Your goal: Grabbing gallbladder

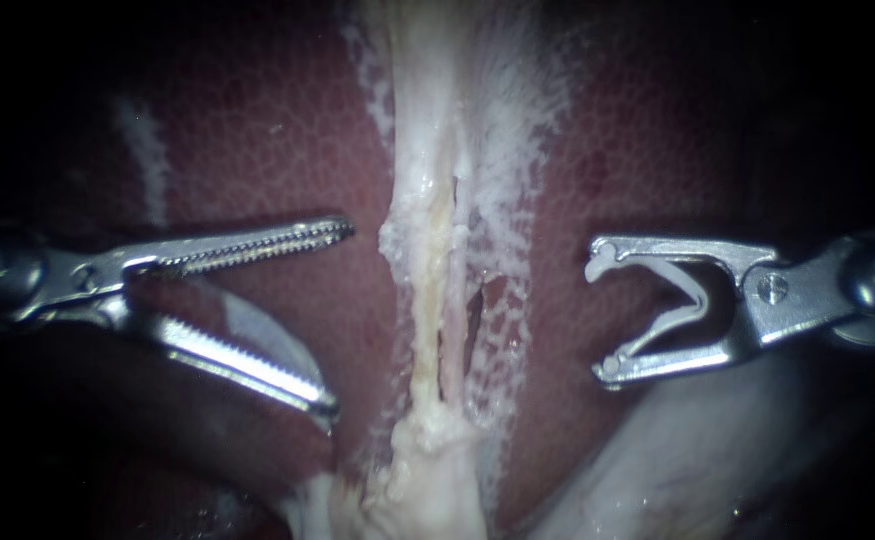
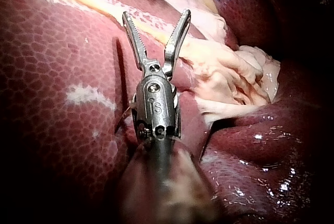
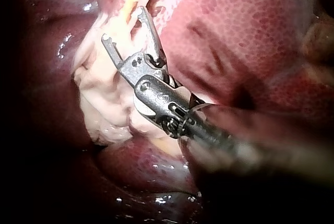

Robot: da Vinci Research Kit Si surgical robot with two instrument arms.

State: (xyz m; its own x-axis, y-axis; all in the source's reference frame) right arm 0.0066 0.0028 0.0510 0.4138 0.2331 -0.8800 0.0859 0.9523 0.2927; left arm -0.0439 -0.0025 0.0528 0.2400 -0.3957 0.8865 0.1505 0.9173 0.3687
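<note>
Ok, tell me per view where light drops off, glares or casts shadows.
Endoscope view: light pools on the pale central tissue and the white clip held by the right instrument; edges sink to black. Left wrist view: the left instrument throws a thin dark shadow on the liver; wet glints beside its shaft. Right wrist view: small glints on liver, surroundings dark.

The endoscope is looking straight onto the liver (image 1: 257, 150) from close in, facing the pale strand (image 1: 427, 230) running down its middle. The left wrist camera is riding behind the left instrument (image 2: 156, 14), the right wrist camera behind the right instrument (image 3: 123, 23), each peering closely along its shaft. All three are sharing that strand and the surrounding liver.
</note>
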